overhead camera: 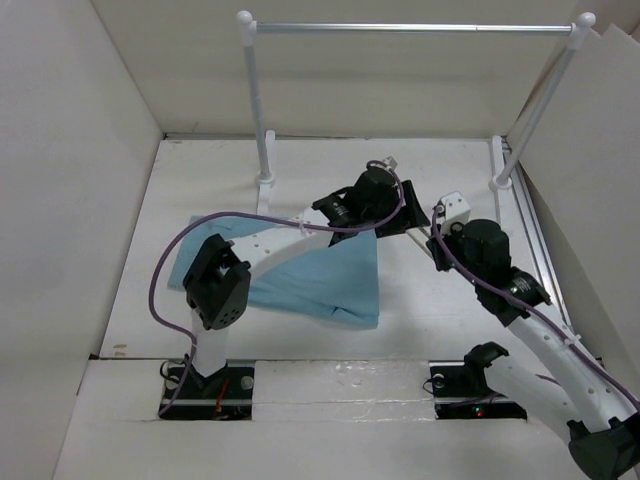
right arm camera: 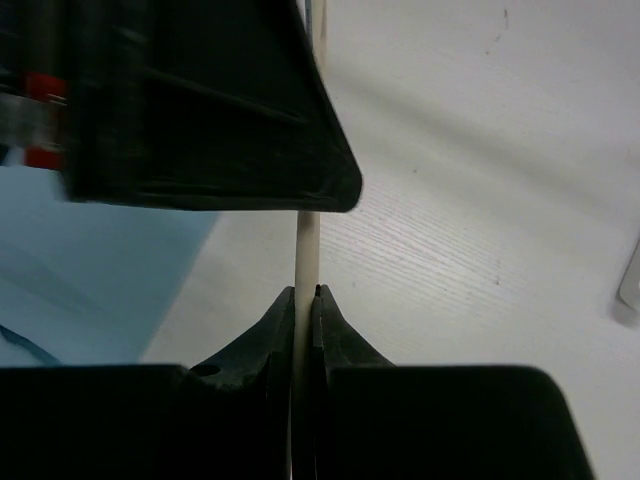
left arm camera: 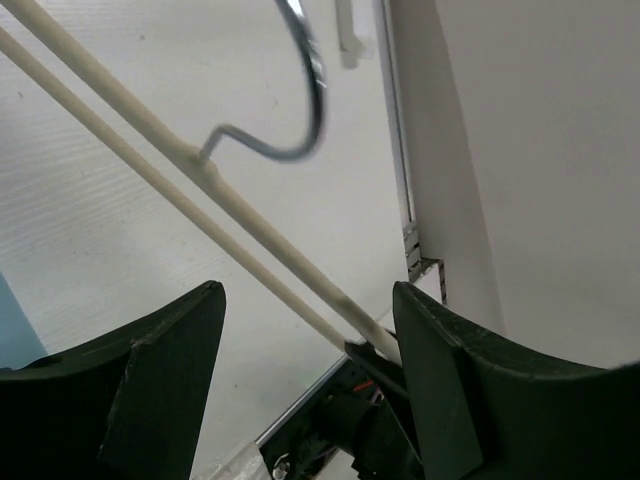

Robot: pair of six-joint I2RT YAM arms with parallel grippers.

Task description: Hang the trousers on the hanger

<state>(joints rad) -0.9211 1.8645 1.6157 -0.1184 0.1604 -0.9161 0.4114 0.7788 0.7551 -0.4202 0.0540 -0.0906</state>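
In the right wrist view, the right claw (right arm camera: 305, 305) is seen closed narrowly on a thin cream bar of the hanger (right arm camera: 307, 245). The bar runs straight up from between the two fingers and is then covered by a black part of the left arm (right arm camera: 200, 110) in the upper left. At the left side the light blue trousers (right arm camera: 90, 280) are seen lying on the white table (right arm camera: 480, 200).

In the left wrist view, the left claw (left arm camera: 305, 340) is held wide open, and nothing is gripped between its dark fingers (left arm camera: 165, 385). Beyond them, two cream bars of the hanger (left arm camera: 255, 215) are seen side by side, crossing from the upper left to the lower right. A bent metal hook (left arm camera: 305, 110) rises from the upper bar. The lower end of the bars is held by the right claw at the bottom of this view. A small strip of the trousers (left arm camera: 8, 320) is visible at the left edge.

In the top view, the trousers (overhead camera: 320, 280) are spread flat in the middle of the table (overhead camera: 420, 300), and the left arm (overhead camera: 270, 245) reaches over them. The two claws are brought together just beyond the far right corner of the cloth. The hanger is mostly hidden there by the wrists. A silver rail (overhead camera: 410, 28) on white posts stands at the far side.
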